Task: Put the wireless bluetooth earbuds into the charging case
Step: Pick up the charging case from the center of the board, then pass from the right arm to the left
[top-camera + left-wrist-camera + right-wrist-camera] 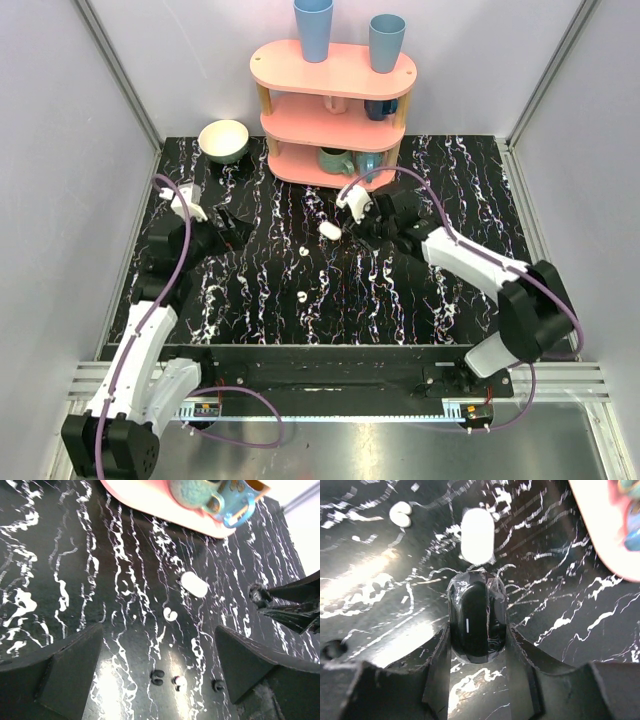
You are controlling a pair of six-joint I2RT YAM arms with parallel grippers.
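Note:
The white oval charging case (329, 230) lies closed on the black marbled table; it also shows in the left wrist view (194, 584) and the right wrist view (477, 534). One white earbud (303, 252) lies just near-left of it, also in the wrist views (171, 614) (400, 514). A second white earbud (303, 296) lies nearer, beside small black bits (179, 681). My right gripper (362, 222) (477, 630) is shut on a glossy black oval object (476, 617), right next to the case. My left gripper (228, 216) (160, 677) is open and empty, left of the earbuds.
A pink three-tier shelf (335, 110) stands at the back with two blue cups (313, 28) on top and mugs (340, 160) on the lower tiers. A pale green bowl (223, 140) sits at the back left. Grey walls close in both sides.

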